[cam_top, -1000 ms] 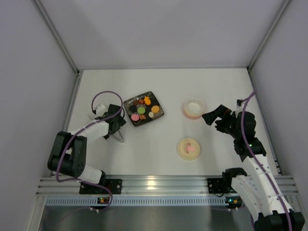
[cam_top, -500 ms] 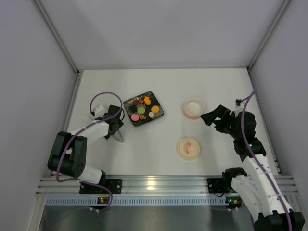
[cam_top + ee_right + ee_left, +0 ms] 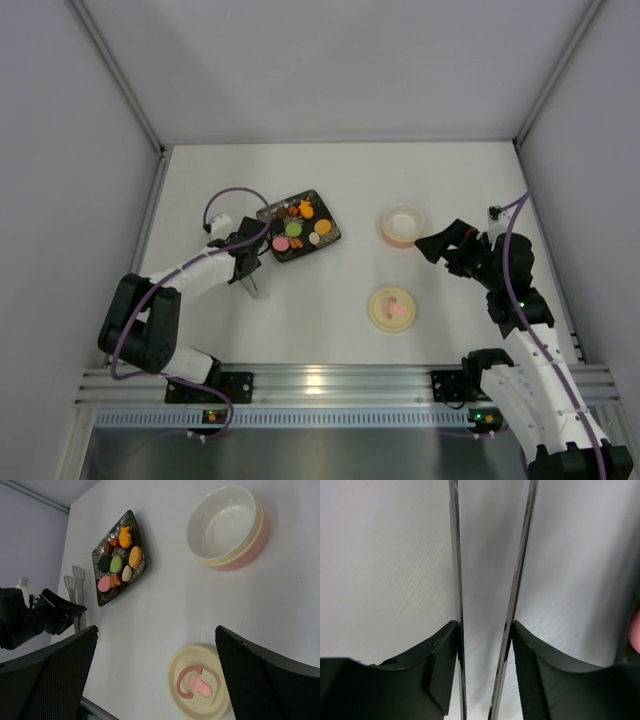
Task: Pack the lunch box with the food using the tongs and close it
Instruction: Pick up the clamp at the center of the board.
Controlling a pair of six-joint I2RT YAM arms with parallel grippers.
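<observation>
The tongs (image 3: 456, 570) lie on the table left of the plate, and their two thin metal arms run between my left gripper's (image 3: 484, 630) fingers. Each pad presses on one arm, so the left gripper (image 3: 246, 264) is shut on the tongs (image 3: 252, 286). The food (image 3: 295, 228) is several small colourful pieces on the dark square plate (image 3: 331, 237). The pink lunch box (image 3: 403, 224) stands empty, with its cream lid (image 3: 392, 309) lying knob-up in front of it. My right gripper (image 3: 428, 246) hovers open just right of the lunch box (image 3: 227, 527), with the lid (image 3: 200, 682) between its fingers in the wrist view.
The plate (image 3: 137, 572) with the food (image 3: 116, 564) sits between the two arms, and the tongs' tips (image 3: 75, 577) show left of it. White walls enclose the table on three sides, and a metal rail (image 3: 330, 382) runs along the near edge.
My left gripper has closed onto the tongs' arms and shifted slightly right toward the plate. The right gripper has crept a little left toward the lunch box.
</observation>
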